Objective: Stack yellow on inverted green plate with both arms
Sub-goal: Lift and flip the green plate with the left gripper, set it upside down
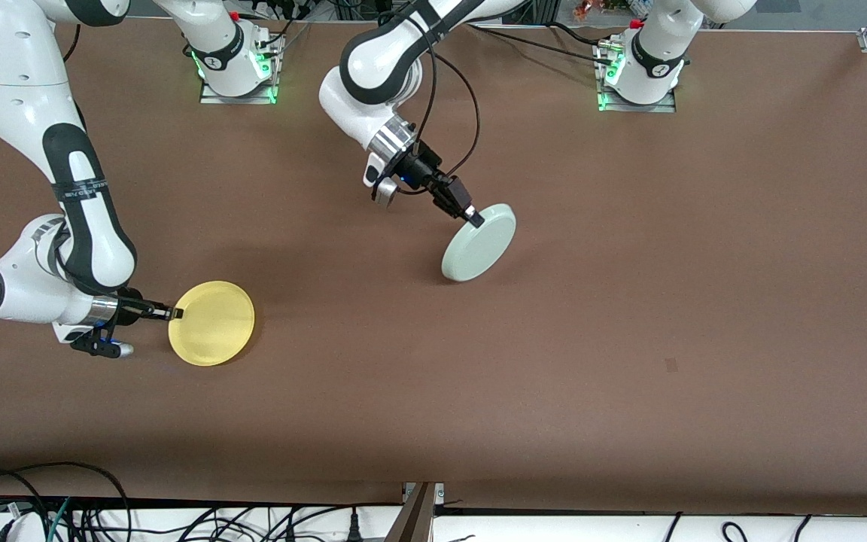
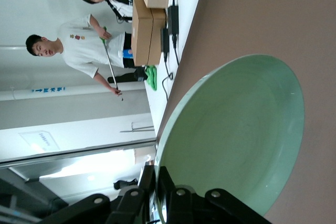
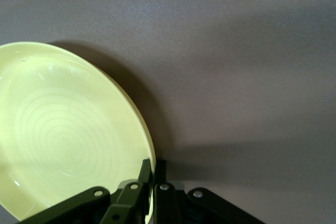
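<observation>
Item 1. Green plate (image 1: 479,245): pale mint, round, shallow. It is tilted, one edge raised off the brown table (image 1: 629,301) and the lower edge at the surface, near the table's middle. Left gripper (image 1: 473,219): fingers (image 2: 167,182) clamped together on the raised rim, one each side of the edge; the plate's hollow face extends away from the fingertips.

Item 2. Yellow plate (image 1: 211,323): plain, round, low rim. It lies toward the right arm's end of the table, nearer the front camera than the green plate and well apart from it. Right gripper (image 1: 175,312): low at the table, fingers (image 3: 157,174) pinched on the plate's rim, one finger inside the rim and one outside; the plate spreads out from the fingertips.
</observation>
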`<state>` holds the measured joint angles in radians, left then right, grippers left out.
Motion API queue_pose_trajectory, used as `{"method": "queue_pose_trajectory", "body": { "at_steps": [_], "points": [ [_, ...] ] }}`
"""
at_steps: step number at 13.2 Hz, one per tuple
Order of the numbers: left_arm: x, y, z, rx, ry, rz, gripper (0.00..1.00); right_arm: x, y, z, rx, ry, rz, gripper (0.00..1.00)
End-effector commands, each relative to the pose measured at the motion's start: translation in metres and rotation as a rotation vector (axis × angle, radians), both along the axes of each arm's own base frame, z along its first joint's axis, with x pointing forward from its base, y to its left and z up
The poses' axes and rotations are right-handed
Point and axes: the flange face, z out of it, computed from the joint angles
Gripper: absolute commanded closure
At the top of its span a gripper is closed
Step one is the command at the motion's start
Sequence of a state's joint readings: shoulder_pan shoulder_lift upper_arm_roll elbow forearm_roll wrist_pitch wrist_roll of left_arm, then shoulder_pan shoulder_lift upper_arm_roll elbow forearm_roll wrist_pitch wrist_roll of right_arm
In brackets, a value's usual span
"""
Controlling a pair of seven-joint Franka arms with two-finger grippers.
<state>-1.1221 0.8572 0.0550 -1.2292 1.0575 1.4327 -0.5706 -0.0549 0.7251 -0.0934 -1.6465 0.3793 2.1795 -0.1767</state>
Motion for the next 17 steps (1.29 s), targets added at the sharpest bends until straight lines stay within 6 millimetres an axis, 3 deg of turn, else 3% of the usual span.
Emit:
{"method": "queue_pose_trajectory", "body": {
  "at_steps": [1,2,6,9,10,12,15,17],
  "points": [
    [0.019,-0.016,-0.026,-0.039,-0.036,-0.089,1.0,0.004,0.002,0.007,0.027,-0.02,0.002,1.0],
    [0.021,-0.019,-0.041,-0.021,-0.084,-0.122,1.0,0.009,0.005,0.019,0.033,-0.025,0.009,1.0],
    [0.02,-0.019,-0.067,-0.039,-0.173,-0.137,1.0,0.038,0.015,0.088,0.08,-0.023,0.059,1.0],
    [-0.003,-0.028,-0.09,-0.056,-0.204,-0.153,1.0,0.042,0.02,0.114,0.093,-0.009,0.089,1.0],
    [-0.013,-0.032,-0.099,-0.05,-0.203,-0.168,0.93,0.041,0.021,0.119,0.092,-0.006,0.097,1.0],
    [-0.024,-0.039,-0.1,-0.072,-0.212,-0.174,0.0,0.04,0.026,0.133,0.063,-0.01,0.13,1.0],
    [-0.054,-0.053,-0.116,-0.209,-0.318,-0.159,0.0,0.042,0.043,0.157,0.06,-0.04,0.147,1.0],
    [-0.062,-0.054,-0.135,-0.268,-0.367,-0.145,0.0,0.042,0.058,0.161,0.056,-0.028,0.117,1.0]
  ]
}}
